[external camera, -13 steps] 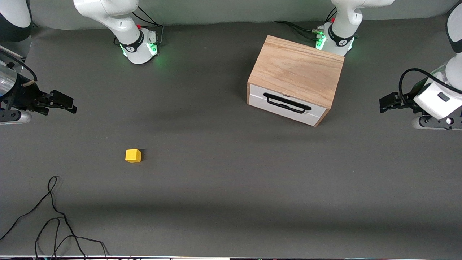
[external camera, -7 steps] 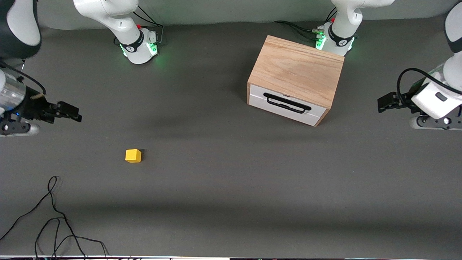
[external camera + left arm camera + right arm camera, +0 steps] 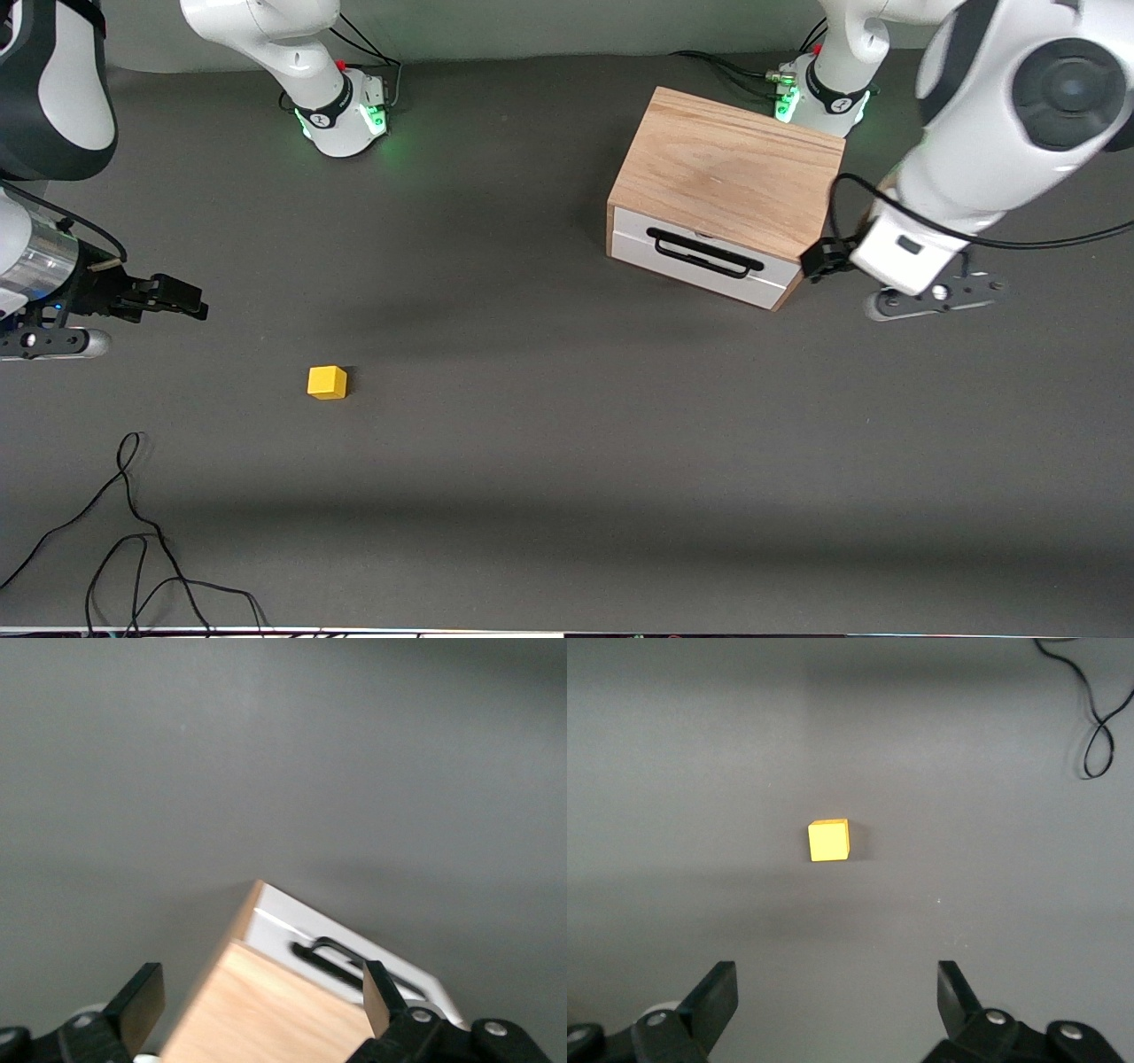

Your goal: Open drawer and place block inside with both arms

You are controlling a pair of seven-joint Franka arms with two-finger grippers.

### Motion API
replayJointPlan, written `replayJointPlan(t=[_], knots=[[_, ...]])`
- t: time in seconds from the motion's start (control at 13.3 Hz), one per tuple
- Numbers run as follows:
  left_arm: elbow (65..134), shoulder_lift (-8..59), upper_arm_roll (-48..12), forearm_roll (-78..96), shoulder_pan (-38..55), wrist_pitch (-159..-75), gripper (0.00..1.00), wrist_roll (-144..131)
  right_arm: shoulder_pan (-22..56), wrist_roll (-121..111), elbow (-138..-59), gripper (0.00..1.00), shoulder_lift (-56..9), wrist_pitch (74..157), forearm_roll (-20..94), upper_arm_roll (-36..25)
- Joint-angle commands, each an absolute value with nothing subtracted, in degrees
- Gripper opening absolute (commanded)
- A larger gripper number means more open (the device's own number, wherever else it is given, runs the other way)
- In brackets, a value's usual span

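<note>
The drawer [image 3: 700, 263] is shut in the light-wood cabinet [image 3: 731, 168], its white front carrying a black wire handle [image 3: 704, 252]. In the left wrist view, the left gripper [image 3: 260, 1001] stands open over the cabinet top [image 3: 283, 1014], with the drawer front [image 3: 390, 967] and handle [image 3: 332, 955] ahead of it. In the front view the left gripper [image 3: 813, 261] hangs by the cabinet's corner at the left arm's end. The yellow block [image 3: 327, 383] lies alone on the mat. The right gripper [image 3: 190, 308] hovers open, short of the block [image 3: 828, 840], with nothing between its fingers [image 3: 718, 992].
A loose black cable [image 3: 133, 540] curls on the grey mat near the front camera at the right arm's end, and shows in the right wrist view as the cable [image 3: 1097, 726]. Both arm bases [image 3: 341, 111] glow green along the table's back edge.
The left arm has swung in from the table's end to the cabinet's corner. The right gripper has crept a little toward the block. Block and drawer have not moved.
</note>
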State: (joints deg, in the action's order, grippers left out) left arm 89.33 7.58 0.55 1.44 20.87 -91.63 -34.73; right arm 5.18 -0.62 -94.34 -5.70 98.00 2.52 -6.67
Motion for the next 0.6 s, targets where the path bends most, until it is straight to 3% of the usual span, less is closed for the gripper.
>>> replayJointPlan(t=[0.0,0.53], knots=[[87.80,8.61,1.41,3.86,24.77,-92.20,1.00,-51.44,5.01,0.69,-90.36,1.00,-6.06,96.86,3.25,-6.59],[87.80,9.14,0.71,4.22,33.57,-93.61,1.00,-89.79,5.01,0.79,-89.65,1.00,-5.98,95.27,2.99,-6.59]])
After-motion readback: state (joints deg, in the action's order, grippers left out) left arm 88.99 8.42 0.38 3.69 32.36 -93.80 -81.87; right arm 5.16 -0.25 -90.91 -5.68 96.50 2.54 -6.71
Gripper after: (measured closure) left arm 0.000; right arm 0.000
